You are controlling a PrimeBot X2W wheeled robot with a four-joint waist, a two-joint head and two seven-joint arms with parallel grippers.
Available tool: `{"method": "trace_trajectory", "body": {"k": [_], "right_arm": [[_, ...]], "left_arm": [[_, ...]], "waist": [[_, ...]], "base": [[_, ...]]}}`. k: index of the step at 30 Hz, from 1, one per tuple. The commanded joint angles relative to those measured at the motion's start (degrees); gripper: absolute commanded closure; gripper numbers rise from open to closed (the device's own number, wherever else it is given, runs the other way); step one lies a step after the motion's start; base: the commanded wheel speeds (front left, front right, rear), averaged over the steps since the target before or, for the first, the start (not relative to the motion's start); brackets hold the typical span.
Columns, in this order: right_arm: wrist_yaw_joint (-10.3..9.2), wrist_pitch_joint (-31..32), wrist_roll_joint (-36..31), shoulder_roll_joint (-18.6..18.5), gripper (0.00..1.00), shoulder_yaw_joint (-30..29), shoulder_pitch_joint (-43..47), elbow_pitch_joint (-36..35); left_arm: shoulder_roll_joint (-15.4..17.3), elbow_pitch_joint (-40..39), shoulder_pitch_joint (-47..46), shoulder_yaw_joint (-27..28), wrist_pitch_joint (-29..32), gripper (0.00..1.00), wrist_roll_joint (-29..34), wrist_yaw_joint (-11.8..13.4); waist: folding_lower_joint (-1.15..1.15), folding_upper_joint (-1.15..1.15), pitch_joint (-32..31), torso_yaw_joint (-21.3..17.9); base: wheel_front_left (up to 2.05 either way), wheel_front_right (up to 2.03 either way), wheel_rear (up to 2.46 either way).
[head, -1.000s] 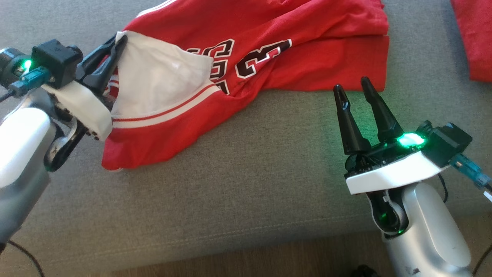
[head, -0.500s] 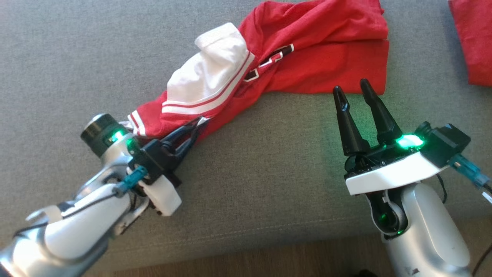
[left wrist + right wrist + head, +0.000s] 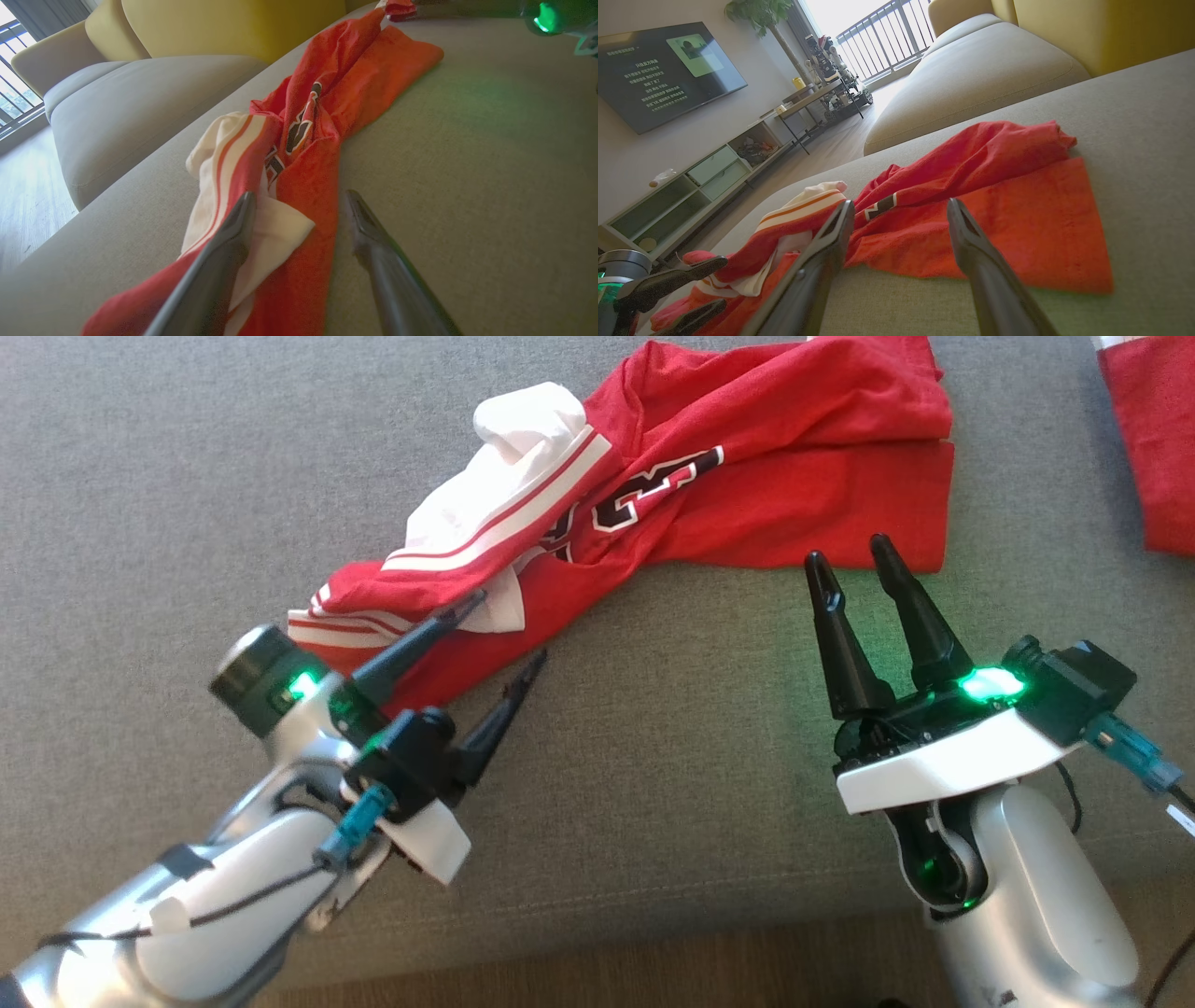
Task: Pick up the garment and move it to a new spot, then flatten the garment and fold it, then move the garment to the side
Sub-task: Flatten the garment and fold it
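While we look down on the grey sofa (image 3: 653, 756), the red jersey (image 3: 766, 476) lies crumpled along it, stretched from the far right towards the near left. White trim (image 3: 485, 513) with red stripes bunches at its middle. Black numerals (image 3: 653, 490) edged in white run across the chest, but the folds break them up and we cannot read them for certain. Our left gripper (image 3: 512, 625) sits at the jersey's near end with its fingers spread wide. One finger lies over a white flap and the other over bare cushion, with nothing pinched between them. Our right gripper (image 3: 848, 549) hovers spread too, empty, its tips just beside the jersey's near hem. Another red cloth (image 3: 1148, 439) lies at the far right, apart from the jersey. From the right wrist we catch a television (image 3: 663, 70) showing lines of pale writing, too small to read.
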Motion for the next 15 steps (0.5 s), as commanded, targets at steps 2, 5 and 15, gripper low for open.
{"method": "trace_trajectory", "body": {"k": [2,5,15], "right_arm": [[-0.01,-0.53,0.34,0.53,0.00,1.45,0.50,-1.72],[-0.01,-0.53,0.31,0.53,0.00,1.48,0.58,-1.75],[-0.01,-0.53,0.10,0.53,0.00,1.85,0.46,-2.25]], "left_arm": [[1.13,-1.59,-0.54,1.26,-0.63,0.00,0.94,-0.19],[0.69,-0.40,-0.81,0.67,-0.38,0.00,1.50,-0.21],[-1.28,7.35,-3.53,1.55,-0.31,0.00,-0.10,-1.47]], "waist": [[0.00,0.00,0.06,-0.06],[0.00,0.00,0.08,-0.18],[0.00,0.00,0.66,-0.59]], "base": [[0.00,0.00,0.00],[0.00,0.00,0.00],[0.00,0.00,0.00]]}}
